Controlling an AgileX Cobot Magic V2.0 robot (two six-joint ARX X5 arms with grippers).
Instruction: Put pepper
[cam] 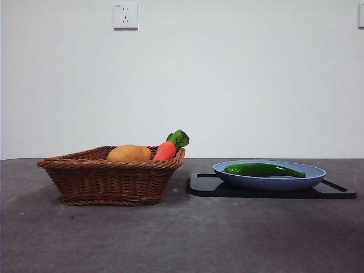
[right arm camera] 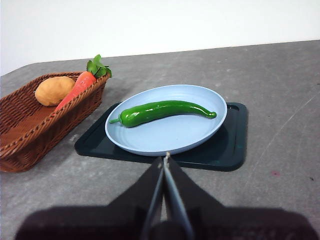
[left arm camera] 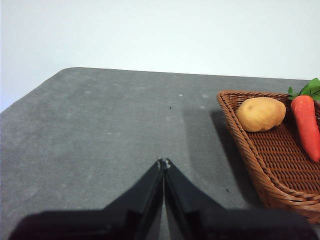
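Note:
The glossy dark green pepper (cam: 263, 169) lies in a pale blue plate (cam: 310, 179) on a black tray (cam: 341, 192) at the right; it also shows in the right wrist view (right arm camera: 162, 111). My right gripper (right arm camera: 165, 158) is shut and empty, hanging near the plate's (right arm camera: 165, 137) rim, apart from the pepper. My left gripper (left arm camera: 163, 162) is shut and empty over bare table beside the wicker basket (left arm camera: 260, 160). Neither arm shows in the front view.
The brown wicker basket (cam: 108, 179) stands at the left and holds a tan potato (cam: 129, 153) and an orange-red carrot with green leaves (cam: 168, 149). The grey table (cam: 182, 239) meets a white wall with a socket (cam: 125, 16).

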